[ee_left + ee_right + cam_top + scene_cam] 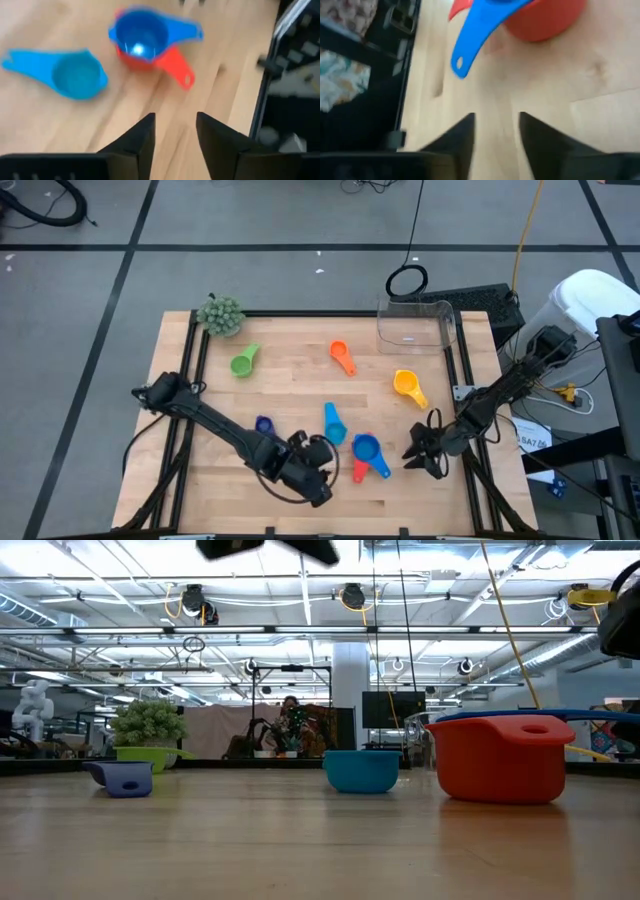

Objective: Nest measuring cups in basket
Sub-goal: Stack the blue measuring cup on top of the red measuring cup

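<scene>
Right gripper [424, 455]: hovering over the near right part of the table [300, 395], fingers [462, 137] standing a little apart with bare wood between them, gripping nothing.

Just beside it, toward the table's middle: blue cup [367, 448] sitting inside the red cup [359, 470], the blue handle pointing toward this gripper. In the right wrist view the blue handle [475, 37] is reaching out over the wood ahead of the fingers, not touching them.

Left gripper [318, 455]: sitting on the other side of that stacked pair, near the front edge, fingers [140, 140] parted with a narrow gap, holding nothing.

Just ahead of it: light blue cup [334, 423], lying alone beside the stack.

Behind that arm: small dark blue cup [263, 424].

Farther back: yellow cup [406, 385], orange cup [342, 356] and green cup [243, 363], well apart from each other.

Far right corner, well away from both grippers: the basket [415, 326], clear, with no cups showing in it.

Far left corner: leafy green plant [220, 314].

Only seven cups are showing.
</scene>
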`<state>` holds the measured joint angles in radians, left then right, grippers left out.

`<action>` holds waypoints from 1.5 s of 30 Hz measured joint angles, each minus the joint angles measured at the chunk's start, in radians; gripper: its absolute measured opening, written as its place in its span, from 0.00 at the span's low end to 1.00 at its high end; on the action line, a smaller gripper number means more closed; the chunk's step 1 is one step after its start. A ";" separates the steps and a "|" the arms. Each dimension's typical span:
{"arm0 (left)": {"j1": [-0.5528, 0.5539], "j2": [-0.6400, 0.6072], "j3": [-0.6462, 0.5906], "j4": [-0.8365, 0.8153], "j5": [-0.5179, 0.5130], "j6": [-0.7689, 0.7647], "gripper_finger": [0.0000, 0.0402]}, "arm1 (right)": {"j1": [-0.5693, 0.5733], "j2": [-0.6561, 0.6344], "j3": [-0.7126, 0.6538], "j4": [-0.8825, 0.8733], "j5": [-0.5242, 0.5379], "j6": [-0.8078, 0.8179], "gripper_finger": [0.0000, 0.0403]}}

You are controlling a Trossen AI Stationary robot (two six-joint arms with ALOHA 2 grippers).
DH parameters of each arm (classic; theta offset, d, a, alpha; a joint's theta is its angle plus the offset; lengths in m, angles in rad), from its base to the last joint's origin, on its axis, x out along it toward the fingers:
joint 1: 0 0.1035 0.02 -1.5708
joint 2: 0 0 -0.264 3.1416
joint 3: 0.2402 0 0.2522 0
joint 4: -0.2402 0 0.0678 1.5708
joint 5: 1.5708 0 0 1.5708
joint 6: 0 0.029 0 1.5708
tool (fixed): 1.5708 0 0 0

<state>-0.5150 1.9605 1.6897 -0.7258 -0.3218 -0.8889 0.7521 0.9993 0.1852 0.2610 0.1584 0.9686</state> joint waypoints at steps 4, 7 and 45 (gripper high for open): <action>0.016 0.037 0.000 -0.036 0.128 0.018 0.18 | 0.000 -0.010 0.000 0.011 -0.030 -0.084 0.05; 0.043 0.065 0.000 -0.048 0.234 0.059 0.03 | -0.008 -0.015 0.004 0.027 -0.024 -0.163 0.02; 0.206 0.128 0.020 -0.092 0.466 0.597 0.01 | -0.178 0.327 0.515 -0.729 -0.181 -1.281 0.00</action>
<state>-0.3092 2.0884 1.7100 -0.8180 0.1442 -0.2916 0.5736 1.3259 0.7002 -0.4676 -0.0224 -0.3119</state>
